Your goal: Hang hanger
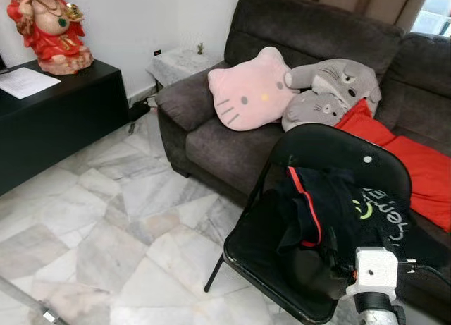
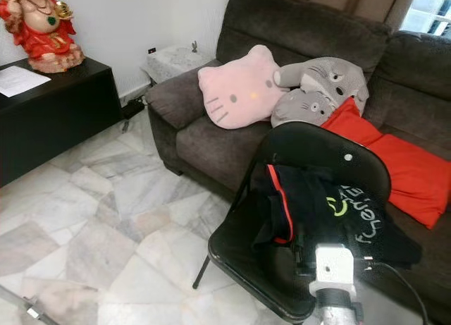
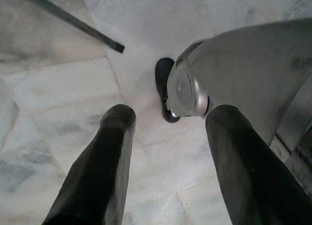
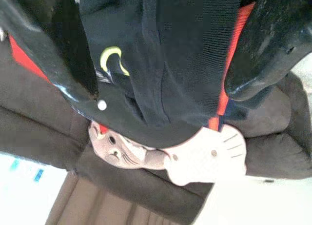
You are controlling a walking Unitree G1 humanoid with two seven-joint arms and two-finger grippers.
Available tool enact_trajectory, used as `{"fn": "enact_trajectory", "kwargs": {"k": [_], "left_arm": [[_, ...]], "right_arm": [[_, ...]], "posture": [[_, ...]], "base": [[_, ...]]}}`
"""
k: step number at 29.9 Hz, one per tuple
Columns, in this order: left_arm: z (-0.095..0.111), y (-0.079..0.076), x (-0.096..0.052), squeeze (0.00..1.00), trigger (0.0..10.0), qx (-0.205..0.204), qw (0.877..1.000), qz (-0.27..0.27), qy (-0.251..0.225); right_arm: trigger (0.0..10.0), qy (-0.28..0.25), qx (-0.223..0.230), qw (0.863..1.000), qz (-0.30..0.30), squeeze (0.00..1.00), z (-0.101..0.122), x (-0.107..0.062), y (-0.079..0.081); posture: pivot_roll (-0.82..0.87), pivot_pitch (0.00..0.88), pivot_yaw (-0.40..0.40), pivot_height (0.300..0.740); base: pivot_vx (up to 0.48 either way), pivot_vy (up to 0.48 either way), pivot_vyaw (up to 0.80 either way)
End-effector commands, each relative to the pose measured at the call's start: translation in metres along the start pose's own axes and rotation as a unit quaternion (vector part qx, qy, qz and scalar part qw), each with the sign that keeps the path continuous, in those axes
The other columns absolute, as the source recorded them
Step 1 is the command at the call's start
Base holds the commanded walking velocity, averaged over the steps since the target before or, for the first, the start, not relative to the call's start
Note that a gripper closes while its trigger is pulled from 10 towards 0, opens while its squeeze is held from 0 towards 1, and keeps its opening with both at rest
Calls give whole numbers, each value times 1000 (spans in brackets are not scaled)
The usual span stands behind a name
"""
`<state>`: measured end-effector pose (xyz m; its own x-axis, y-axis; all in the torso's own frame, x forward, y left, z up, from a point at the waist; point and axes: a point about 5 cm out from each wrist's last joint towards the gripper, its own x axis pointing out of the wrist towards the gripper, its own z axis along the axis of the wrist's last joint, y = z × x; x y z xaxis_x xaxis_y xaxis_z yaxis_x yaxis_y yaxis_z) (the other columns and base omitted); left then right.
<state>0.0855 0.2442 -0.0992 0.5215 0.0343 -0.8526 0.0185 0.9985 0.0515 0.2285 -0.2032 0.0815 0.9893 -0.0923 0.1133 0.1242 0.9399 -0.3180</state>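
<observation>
Black cloth with a red stripe and yellow-green lettering: is that what the hanger is meant to be in?

Probably, though no hanger can be made out. The dark garment [image 1: 331, 212] lies heaped over the seat and back of the black folding chair [image 1: 338, 150], so a hanger may be buried in its folds. That is my guess, not something I can see.

Where is the right gripper [image 1: 338, 260]?

Pushed in low at the near edge of the garment, with the white wrist block just behind it. From the wrist, the cloth hangs directly ahead of it, with the chair back beyond. I cannot tell its spread, or whether it has hold of anything.

Why reach in from there?

I judge that the cloth is bunched on the side facing the robot, so that is the shortest way to feel for a hook or shoulder.

And the left gripper [image 3: 168, 137]?

Hanging idle. Its fingers [image 3: 105, 156] stand wide apart with nothing between them, and the marble floor [image 3: 63, 83] lies well beyond the tips, beside the robot's own foot.

What lies past the chair?

A grey sofa [image 1: 211, 138] sits just behind it. It carries a pink cat cushion [image 1: 252, 91], grey plush toys [image 1: 331, 89] and a red cushion [image 1: 416, 163]. I see no rail to hang from.
</observation>
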Motion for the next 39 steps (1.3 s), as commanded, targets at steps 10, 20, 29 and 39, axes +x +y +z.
{"fn": "enact_trajectory", "kwargs": {"k": [10, 20, 29, 39], "left_arm": [[-6, -1, -1, 0, 10000, 11, 1000, -5, 16], [-6, -2, -1, 0, 10000, 7, 1000, -7, 17], [-6, -3, -1, 0, 10000, 5, 1000, -17, 21], [-7, -4, -1, 0, 10000, 1, 999, -26, 23]], "right_arm": [[10000, 159, -14, 980, 120, 0, -34, -11, 27], [10000, 186, -35, 977, 97, 0, -35, 1, 22], [10000, 164, -88, 982, -29, 0, -24, 0, -13], [10000, 171, -122, 973, -99, 0, -23, -3, -32]], "posture": [[23, 79, -70, 740], [24, 72, -75, 740], [13, 70, -75, 740], [7, 79, -75, 740]], "base": [[0, 0, 0], [0, 0, 0], [0, 0, 0], [0, 0, 0]]}}
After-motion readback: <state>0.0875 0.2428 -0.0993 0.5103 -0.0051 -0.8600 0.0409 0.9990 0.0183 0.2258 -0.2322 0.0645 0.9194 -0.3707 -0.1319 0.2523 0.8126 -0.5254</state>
